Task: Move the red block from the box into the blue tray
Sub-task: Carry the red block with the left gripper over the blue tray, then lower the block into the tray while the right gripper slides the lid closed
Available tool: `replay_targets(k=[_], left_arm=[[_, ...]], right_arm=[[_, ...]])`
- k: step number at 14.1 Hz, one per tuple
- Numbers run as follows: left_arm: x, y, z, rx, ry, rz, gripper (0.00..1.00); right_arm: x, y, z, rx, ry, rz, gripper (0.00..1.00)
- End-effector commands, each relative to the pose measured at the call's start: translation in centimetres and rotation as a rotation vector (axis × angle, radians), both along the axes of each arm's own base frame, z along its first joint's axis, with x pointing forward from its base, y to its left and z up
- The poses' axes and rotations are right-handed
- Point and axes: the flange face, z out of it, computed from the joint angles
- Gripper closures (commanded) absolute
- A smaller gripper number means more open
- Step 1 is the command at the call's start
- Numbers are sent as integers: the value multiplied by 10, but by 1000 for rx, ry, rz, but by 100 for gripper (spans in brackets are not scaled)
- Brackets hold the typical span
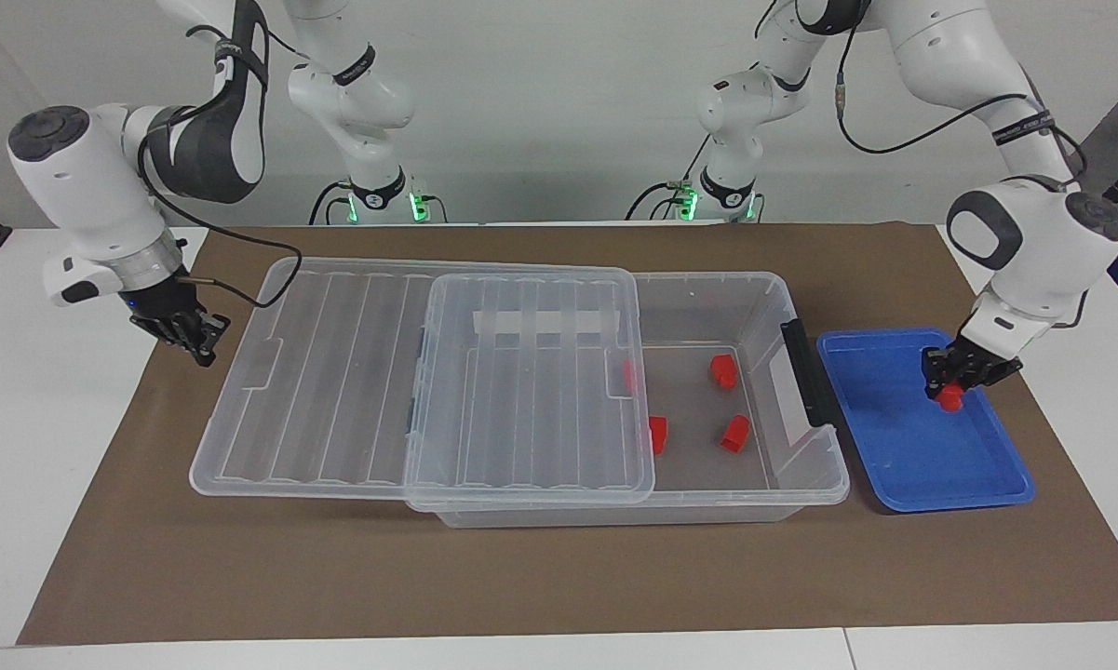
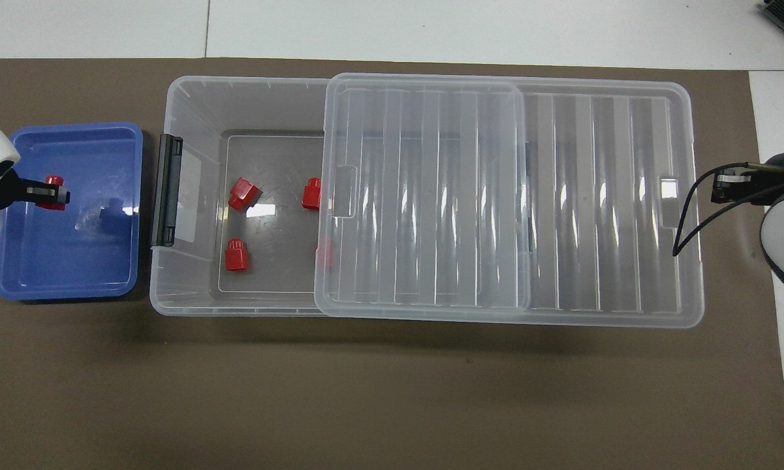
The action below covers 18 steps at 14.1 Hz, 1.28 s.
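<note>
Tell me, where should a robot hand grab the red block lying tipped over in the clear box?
Probably from straight above. That red block lies aslant on the floor of the box, in the part the slid-aside lid leaves uncovered. The fingers should turn to match its slant and pinch its two long flat sides, not the narrow stub end.
</note>
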Motion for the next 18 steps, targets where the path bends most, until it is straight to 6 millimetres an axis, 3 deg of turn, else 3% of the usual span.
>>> replay_targets(k=[1, 5, 6, 9, 12, 18], left_arm=[[1, -5, -28, -22, -18, 57, 94], [-6, 1, -46, -20, -24, 66, 92], [-7, 1, -47, -21, -20, 66, 92], [-13, 16, -49, -20, -1, 69, 89], [-15, 22, -49, -18, -4, 70, 89], [-25, 13, -66, -10, -29, 80, 89]], right_arm=[[3, 5, -6, 11, -10, 26, 100], [7, 25, -5, 11, -13, 59, 100], [8, 37, -6, 11, -9, 79, 100], [9, 48, -6, 12, -8, 99, 100], [11, 72, -6, 12, -9, 138, 100], [9, 133, -6, 13, 5, 239, 100]])
